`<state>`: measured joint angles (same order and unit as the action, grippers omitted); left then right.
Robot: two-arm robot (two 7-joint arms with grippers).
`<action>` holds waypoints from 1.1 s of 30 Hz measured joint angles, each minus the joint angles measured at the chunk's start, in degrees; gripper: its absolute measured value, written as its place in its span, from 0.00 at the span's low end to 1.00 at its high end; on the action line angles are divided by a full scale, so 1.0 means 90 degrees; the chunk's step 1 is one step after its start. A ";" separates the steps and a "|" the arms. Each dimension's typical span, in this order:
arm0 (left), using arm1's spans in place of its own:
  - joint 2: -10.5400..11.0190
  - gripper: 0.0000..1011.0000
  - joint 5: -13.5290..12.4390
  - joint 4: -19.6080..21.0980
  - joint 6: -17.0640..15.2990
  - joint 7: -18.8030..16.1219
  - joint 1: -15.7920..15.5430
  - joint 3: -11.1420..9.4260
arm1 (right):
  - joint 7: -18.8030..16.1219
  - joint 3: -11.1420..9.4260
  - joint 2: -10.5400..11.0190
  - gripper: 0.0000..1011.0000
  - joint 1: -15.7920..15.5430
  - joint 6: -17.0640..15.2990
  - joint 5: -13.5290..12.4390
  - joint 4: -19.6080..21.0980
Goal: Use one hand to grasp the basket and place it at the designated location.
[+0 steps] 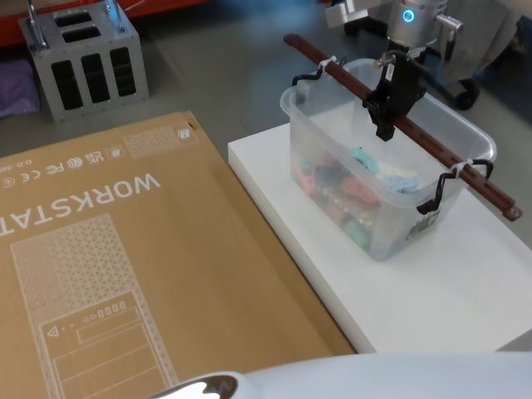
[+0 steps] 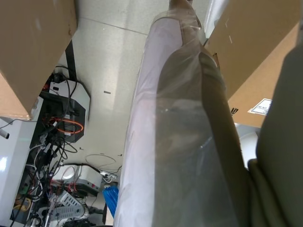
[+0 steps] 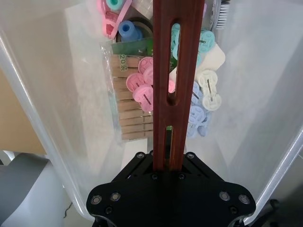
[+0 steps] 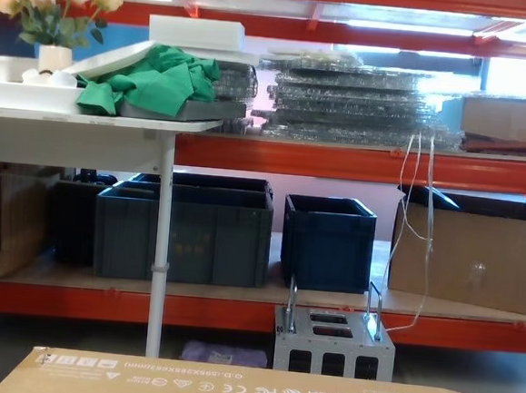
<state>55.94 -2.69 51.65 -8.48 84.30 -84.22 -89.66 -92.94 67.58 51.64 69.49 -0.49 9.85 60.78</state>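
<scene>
- The basket (image 1: 378, 179) is a translucent plastic tub standing on a white platform (image 1: 432, 283), toward that platform's far right part, just beside a large cardboard box (image 1: 125, 274) printed with a workstation label.
- A long red-brown bar handle (image 1: 432, 145) spans the tub from rim to rim, lashed at each end with white ties and dark wire hooks; it looks stiff, with slots cut through it.
- The right gripper (image 1: 391, 104) comes down from above near the bar's middle, and in the right wrist view its fingers are pinching the bar between them.
- The middle of the bar is the sensible hold: a grip off to one end would likely let the tub tip.
- Inside lie clothes pegs (image 3: 135, 99): wooden ones in a banded pack, plus pink, blue, teal and white plastic ones. The load looks light, covering only the bottom.
- The thin plastic walls probably flex, and the tied joints may let the tub swing under the bar.
- The left gripper's state I cannot tell; the left wrist view looks along a plastic-wrapped arm toward the floor.
- A grey metal box (image 1: 83, 62) stands on the floor well beyond the cardboard.
</scene>
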 joint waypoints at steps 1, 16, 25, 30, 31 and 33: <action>0.0000 0.00 0.0000 0.0000 0.0000 0.0000 0.0000 0.0000 | -0.0009 0.0000 -0.0010 0.00 -0.0006 -0.0015 -0.0007 -0.0016; 0.0000 0.00 0.0000 0.0000 0.0000 0.0000 0.0000 0.0000 | -0.0081 0.0028 -0.0077 0.00 -0.0062 -0.0221 -0.0054 -0.0130; 0.0000 0.00 0.0000 0.0000 0.0000 0.0000 0.0000 0.0000 | -0.0066 0.0012 -0.0092 0.26 -0.0020 -0.0234 -0.0055 -0.0229; 0.0000 0.00 0.0000 0.0000 0.0000 0.0000 0.0000 0.0000 | -0.0049 0.0003 -0.0101 0.40 0.0003 -0.0226 -0.0052 -0.0263; 0.0000 0.00 0.0000 0.0000 0.0000 0.0000 0.0000 0.0000 | -0.0046 -0.0001 -0.0109 0.46 0.0017 -0.0219 -0.0049 -0.0282; 0.0001 0.00 0.0000 0.0000 0.0000 0.0000 0.0000 0.0000 | -0.0042 -0.0004 -0.0119 0.52 0.0029 -0.0211 -0.0043 -0.0300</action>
<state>55.95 -2.69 51.65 -8.49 84.30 -84.22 -89.66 -93.31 67.54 50.57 69.75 -2.39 9.46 58.09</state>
